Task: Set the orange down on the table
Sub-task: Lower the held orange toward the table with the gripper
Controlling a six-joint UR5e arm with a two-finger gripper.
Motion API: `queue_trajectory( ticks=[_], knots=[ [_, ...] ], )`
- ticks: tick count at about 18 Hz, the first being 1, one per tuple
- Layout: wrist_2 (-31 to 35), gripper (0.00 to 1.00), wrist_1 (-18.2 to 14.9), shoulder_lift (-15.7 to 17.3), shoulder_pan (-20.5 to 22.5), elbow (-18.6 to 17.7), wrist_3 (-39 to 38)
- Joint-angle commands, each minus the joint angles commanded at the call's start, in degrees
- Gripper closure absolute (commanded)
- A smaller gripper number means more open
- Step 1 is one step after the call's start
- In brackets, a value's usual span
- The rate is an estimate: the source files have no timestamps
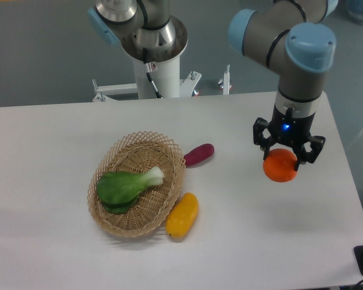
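Note:
The orange (280, 167) is a smooth bright ball over the right side of the white table (248, 241). My gripper (283, 161) comes down on it from above, its black fingers (304, 158) clasping the fruit's upper half, so it is shut on the orange. The top of the orange shows below the gripper body. The fruit is held well clear of the tabletop.
A wicker basket (112, 223) left of centre holds a green leafy vegetable (124, 186). A yellow elongated fruit (183, 214) lies against the basket's right front. A purple oblong vegetable (199, 154) lies behind it. The table's right edge is close to the gripper.

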Motion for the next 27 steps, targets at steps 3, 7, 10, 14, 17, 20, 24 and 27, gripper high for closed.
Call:
queue_trajectory(
  ticks=[3, 7, 10, 14, 17, 20, 24, 27],
  knots=[
    [1.14, 0.41, 1.05, -0.44, 0.36, -2.28, 2.80],
    [3.25, 0.41, 7.10, -3.59, 0.27, -4.57, 5.20],
    [2.90, 0.41, 11.77, -7.29, -0.08, -5.28, -3.47],
    [3.08, 0.40, 14.24, -9.67, -1.48, -5.89, -8.59],
    [3.25, 0.41, 15.29, -10.55, -2.80, -7.47, -10.27],
    [4.30, 0.40, 15.91, -10.99, -3.16, -7.56, -11.33],
    [5.36, 0.40, 16.00, -11.86, -4.48, -7.04, -14.48],
    [5.36, 0.32, 16.00, -12.13, -4.48, -6.86, -14.76]
  ],
)
